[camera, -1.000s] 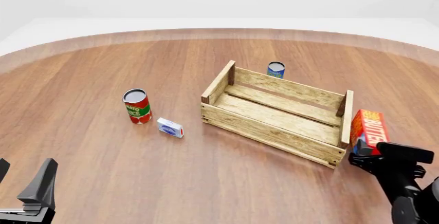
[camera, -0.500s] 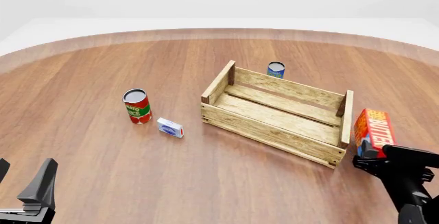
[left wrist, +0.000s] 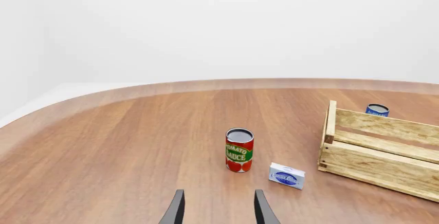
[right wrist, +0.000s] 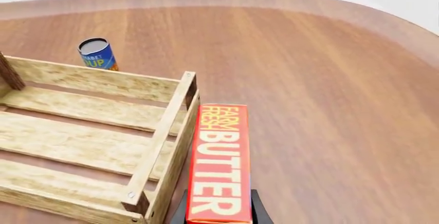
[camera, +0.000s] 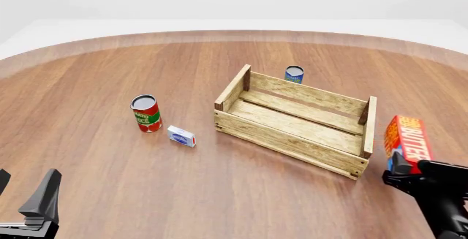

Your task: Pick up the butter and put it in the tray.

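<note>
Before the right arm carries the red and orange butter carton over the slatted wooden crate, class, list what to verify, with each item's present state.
1. Right gripper shut on the red and orange butter carton: ok.
2. Carton lifted off the table: cannot tell.
3. Carton inside the light wooden slatted crate: not ok, it is beside the right end board.
4. Crate interior free of objects: ok.
5. Left gripper open, away from crate: ok.

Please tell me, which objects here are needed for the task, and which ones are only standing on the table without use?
Needed:
- butter, held in the right gripper
- tray, nothing in it yet

Only standing there:
- tomato sauce can
- small white-and-blue box
- blue can behind the tray
- left gripper, open and idle
</note>
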